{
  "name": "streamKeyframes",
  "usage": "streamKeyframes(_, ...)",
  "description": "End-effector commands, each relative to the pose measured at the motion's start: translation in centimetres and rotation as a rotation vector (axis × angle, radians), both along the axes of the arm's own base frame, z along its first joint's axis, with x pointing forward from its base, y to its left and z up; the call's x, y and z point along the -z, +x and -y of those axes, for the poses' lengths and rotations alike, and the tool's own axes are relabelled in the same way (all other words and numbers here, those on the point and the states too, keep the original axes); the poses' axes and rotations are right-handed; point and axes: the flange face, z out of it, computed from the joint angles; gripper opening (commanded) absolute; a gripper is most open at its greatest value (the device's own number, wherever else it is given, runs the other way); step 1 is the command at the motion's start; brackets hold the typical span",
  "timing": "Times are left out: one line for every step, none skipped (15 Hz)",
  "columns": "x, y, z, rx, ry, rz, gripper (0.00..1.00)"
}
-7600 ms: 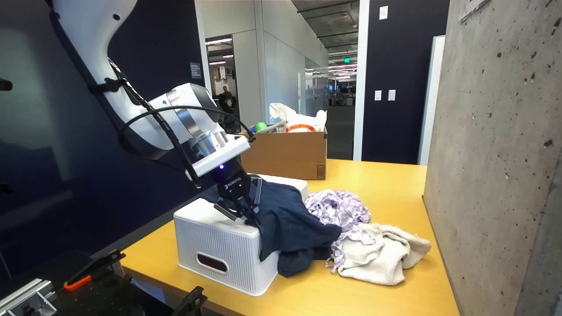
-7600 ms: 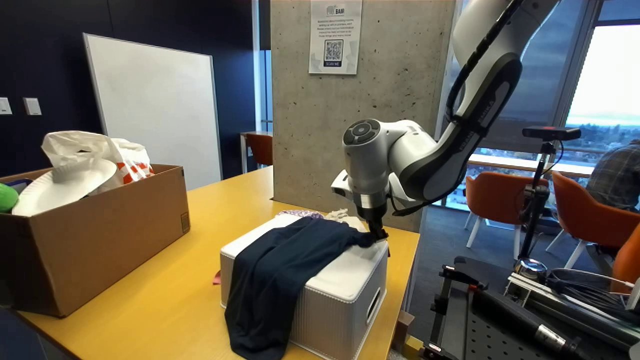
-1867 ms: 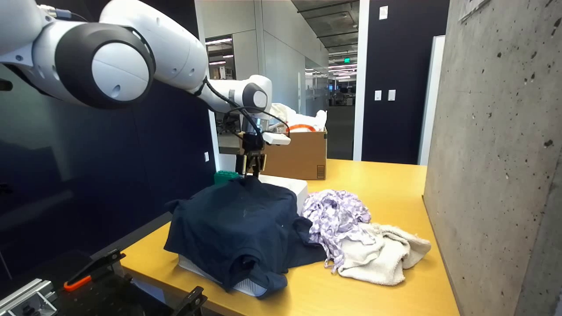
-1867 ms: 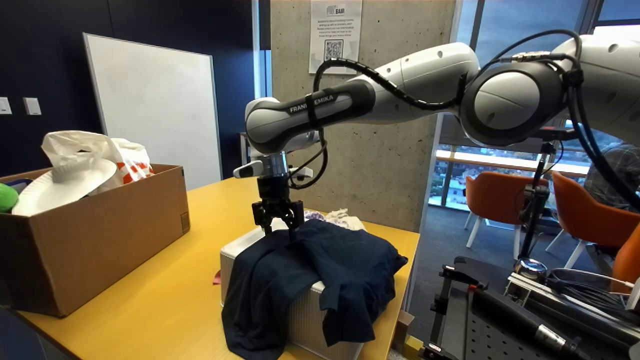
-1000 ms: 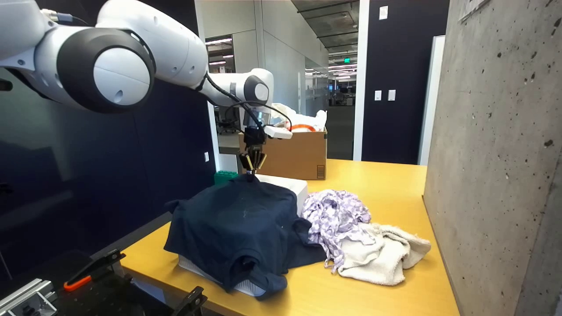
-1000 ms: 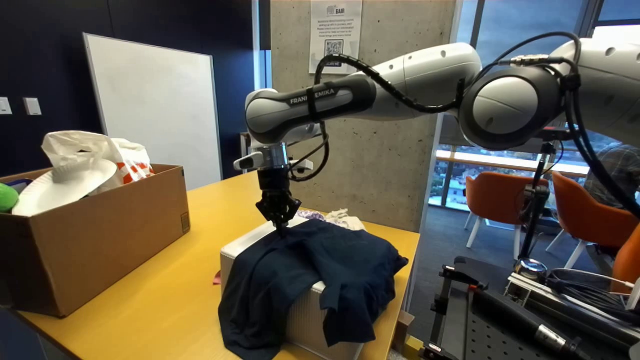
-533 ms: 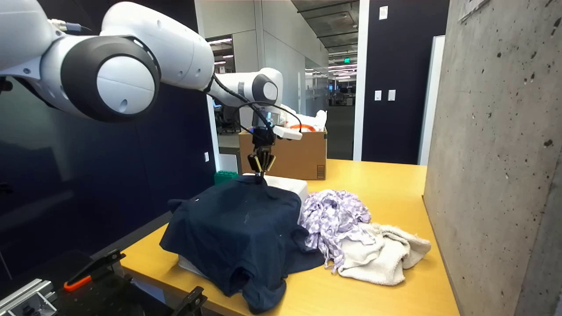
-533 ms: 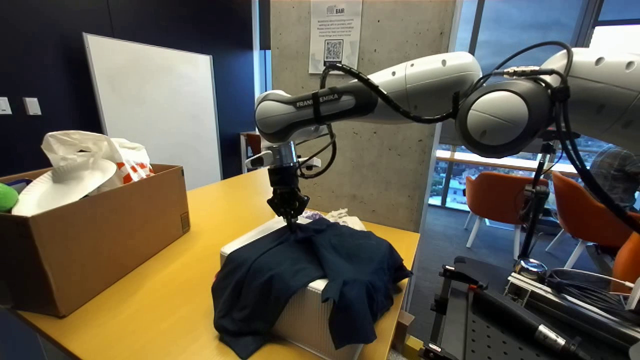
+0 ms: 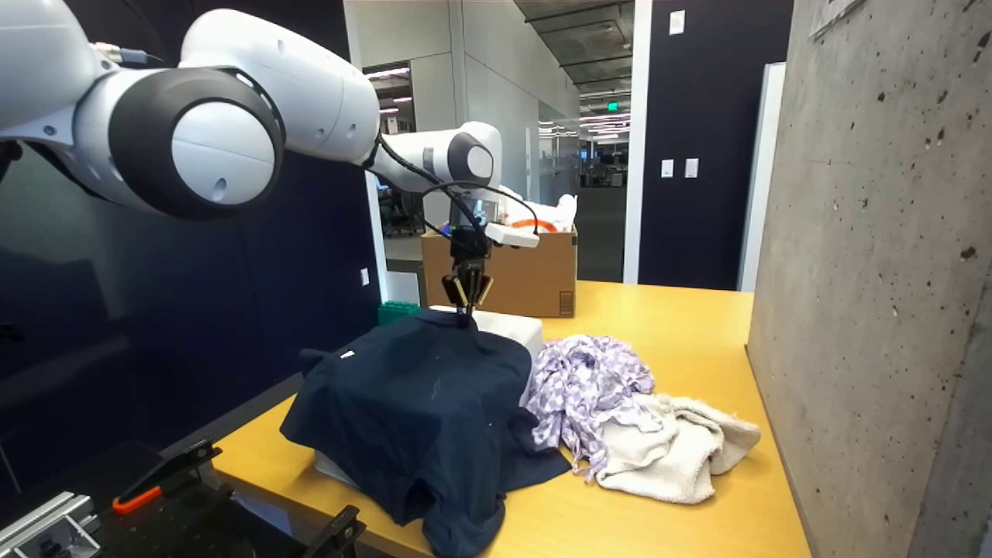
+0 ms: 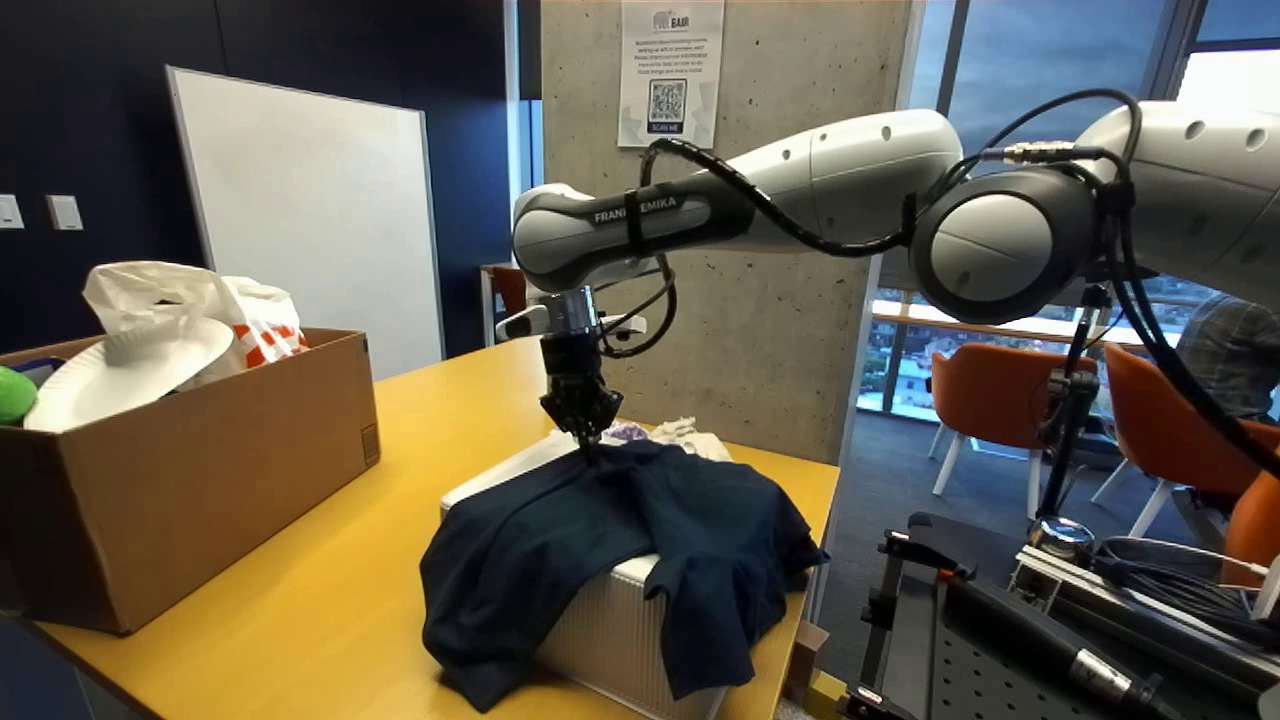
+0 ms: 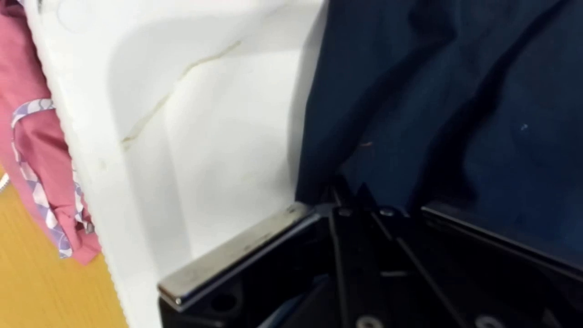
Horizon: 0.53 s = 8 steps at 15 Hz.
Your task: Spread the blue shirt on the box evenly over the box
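Pincer (image 10: 590,450) is standing narrow, pinching navy blue shirt (image 9: 418,387) near its edge; the fabric is peaking up at that spot, so the grip is probably serving to draw this edge across the white ribbed plastic box (image 10: 610,635). Box is sitting right below the pincer, bearing the shirt's weight. Shirt is lying under and to one side of the pincer, draping over the box's end. Just beside the pincer, toward the brown cardboard box (image 10: 220,480), a bare strip of top is showing, so covering is looking partial. Past that strip, pink cloth (image 11: 45,150) is lying on the table (image 11: 54,287). Farther from the pincer, purple-and-white patterned cloth (image 9: 589,380) and beige cloth (image 9: 682,457) are lying off the box, likely not needed. Next pull is presumably calling for the bare side, gently; hanging folds opposite are risking sliding off.
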Motion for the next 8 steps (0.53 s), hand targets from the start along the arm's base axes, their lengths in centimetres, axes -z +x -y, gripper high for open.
streamKeyframes(-1.9, 0.7, 0.3, 0.020, -0.071, 0.058, 0.01)
streamKeyframes(-2.4, 1.0, 0.5, 0.026, -0.099, 0.083, 0.01)
streamKeyframes(-2.9, 1.3, 0.7, 0.031, -0.118, 0.108, 0.01)
streamKeyframes(-3.3, 1.5, 1.0, 0.037, -0.138, 0.128, 0.01)
streamKeyframes(-3.5, 1.8, 1.4, 0.044, -0.163, 0.154, 0.01)
streamKeyframes(-3.6, 2.1, 1.7, 0.051, -0.188, 0.178, 0.01)
streamKeyframes(-3.4, 2.4, 1.9, 0.055, -0.229, 0.211, 0.01)
streamKeyframes(-3.4, 2.7, 2.2, 0.052, -0.271, 0.242, 0.01)
